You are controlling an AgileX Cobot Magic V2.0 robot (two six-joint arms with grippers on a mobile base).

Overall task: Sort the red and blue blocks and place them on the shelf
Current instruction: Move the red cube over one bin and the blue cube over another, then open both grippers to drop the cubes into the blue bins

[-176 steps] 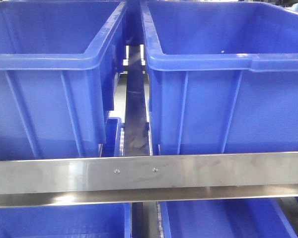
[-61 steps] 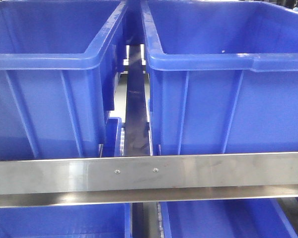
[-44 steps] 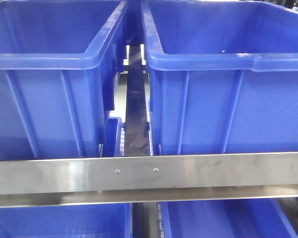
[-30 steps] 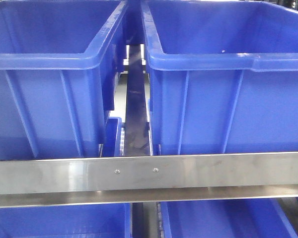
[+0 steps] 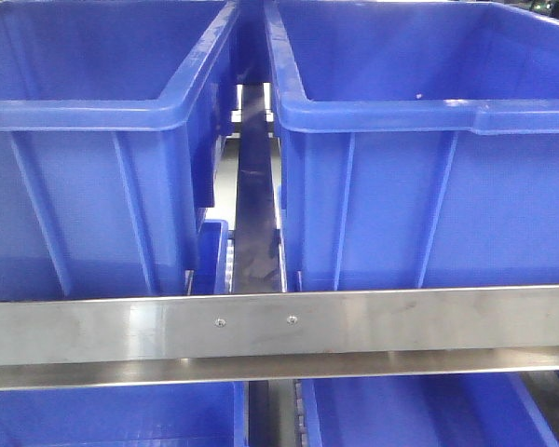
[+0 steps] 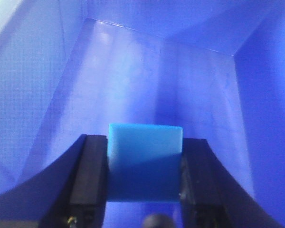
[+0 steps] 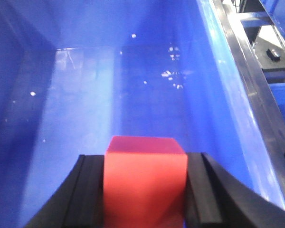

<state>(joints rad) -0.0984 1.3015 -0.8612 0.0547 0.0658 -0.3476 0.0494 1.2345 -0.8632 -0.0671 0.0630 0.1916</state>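
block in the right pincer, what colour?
Red block, clamped in the right pincer; right wrist view shows it best.

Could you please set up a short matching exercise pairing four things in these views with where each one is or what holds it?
Things:
1. red block
2. blue block
3. steel front rail
4. two screws

Places or states:
A. clamped between the left gripper's fingers, inside a blue bin
B. runs across the shelf front, below the two upper bins
C. clamped between the right gripper's fingers, above a blue bin floor
D. set near the middle of the rail

Pairs: 1-C, 2-A, 3-B, 4-D
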